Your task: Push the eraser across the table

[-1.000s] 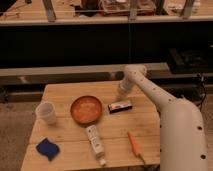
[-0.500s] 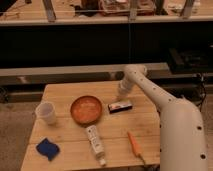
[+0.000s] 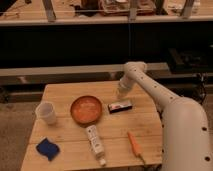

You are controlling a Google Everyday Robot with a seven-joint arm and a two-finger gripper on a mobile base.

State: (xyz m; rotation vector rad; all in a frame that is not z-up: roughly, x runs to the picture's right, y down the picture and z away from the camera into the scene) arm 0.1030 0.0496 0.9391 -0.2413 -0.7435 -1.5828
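Note:
The eraser (image 3: 121, 105), a small dark block with a white top label, reddish on its left part, lies on the light wooden table (image 3: 65, 92) right of centre, next to the orange bowl. My gripper (image 3: 120, 93) hangs at the end of the white arm, just above and behind the eraser, near the table's far right part. The arm reaches in from the lower right.
An orange bowl (image 3: 86, 110) sits left of the eraser. A white cup (image 3: 46, 112) stands at the left. A blue cloth (image 3: 47, 148) lies front left. A white capped tube (image 3: 95, 144) and an orange carrot-shaped thing (image 3: 134, 143) lie near the front edge.

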